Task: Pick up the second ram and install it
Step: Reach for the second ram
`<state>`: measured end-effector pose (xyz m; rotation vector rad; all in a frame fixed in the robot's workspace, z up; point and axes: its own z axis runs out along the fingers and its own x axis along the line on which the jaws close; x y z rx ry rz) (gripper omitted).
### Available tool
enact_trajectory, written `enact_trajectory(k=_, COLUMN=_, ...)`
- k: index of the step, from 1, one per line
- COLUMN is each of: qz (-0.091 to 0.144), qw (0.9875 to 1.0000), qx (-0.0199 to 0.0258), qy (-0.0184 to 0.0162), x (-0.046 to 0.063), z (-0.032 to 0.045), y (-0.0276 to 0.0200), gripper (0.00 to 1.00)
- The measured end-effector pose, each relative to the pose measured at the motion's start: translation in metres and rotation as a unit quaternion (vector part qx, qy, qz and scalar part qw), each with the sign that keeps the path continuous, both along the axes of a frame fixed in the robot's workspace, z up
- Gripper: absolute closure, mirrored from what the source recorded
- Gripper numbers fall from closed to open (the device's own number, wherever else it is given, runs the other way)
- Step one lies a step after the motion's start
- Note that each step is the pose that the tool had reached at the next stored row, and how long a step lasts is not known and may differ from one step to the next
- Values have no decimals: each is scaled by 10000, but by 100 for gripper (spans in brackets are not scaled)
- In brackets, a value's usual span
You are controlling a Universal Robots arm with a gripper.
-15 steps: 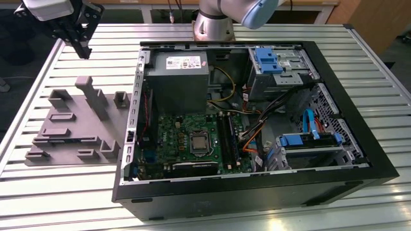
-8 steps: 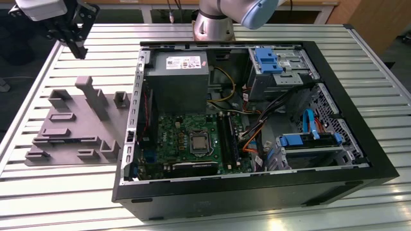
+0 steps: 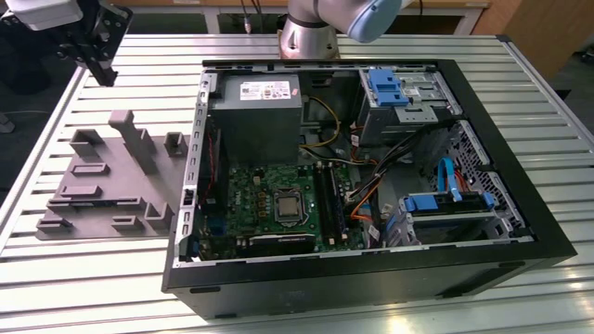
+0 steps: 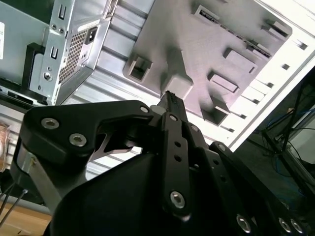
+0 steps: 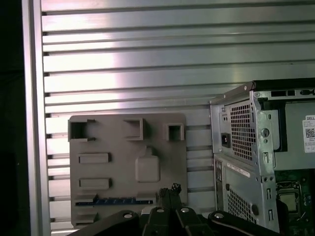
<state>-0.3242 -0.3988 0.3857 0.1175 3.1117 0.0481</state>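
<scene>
The second ram (image 5: pixel 113 201) is a thin blue-green stick standing on its long edge in a groove of the grey holder block (image 5: pixel 118 182). In the first wrist view the ram (image 3: pixel 97 203) shows as a blue strip along the block's (image 3: pixel 102 174) near part. My gripper (image 3: pixel 104 75) hangs high above the block's far end, at the exterior view's left, well apart from the ram. Its black fingers are shut with nothing between them, seen in both wrist views (image 5: pixel 170 191) (image 4: pixel 170 98). The black memory slots (image 3: pixel 327 198) lie on the motherboard (image 3: pixel 264 202) inside the open case.
The open black computer case (image 3: pixel 371 278) lies on its side at the exterior view's right of the block. A tall post (image 3: pixel 135 139) and smaller posts rise from the block. The slatted metal table (image 3: pixel 93 278) runs all around. The arm's base (image 3: pixel 311 35) stands behind the case.
</scene>
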Motion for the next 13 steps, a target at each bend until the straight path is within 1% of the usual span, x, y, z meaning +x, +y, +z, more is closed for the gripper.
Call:
enact_trajectory(k=2, qz=0, qw=9999, qx=-124, qy=-9, x=-2, z=0, y=4, gripper=87)
enact_trajectory(k=3, qz=0, qw=9998, qx=-175, qy=-9, x=-2, z=0, y=5, gripper=87)
enact_trajectory(k=4, qz=0, qw=9998, qx=-193, qy=-10, x=-2, z=-1, y=4, gripper=87)
enact_trajectory(k=8, qz=-1, qw=9998, qx=-198, qy=-9, x=-11, z=-1, y=5, gripper=87)
enact_trajectory(k=13, qz=-1, qw=9998, qx=-198, qy=-9, x=-70, z=-2, y=5, gripper=87)
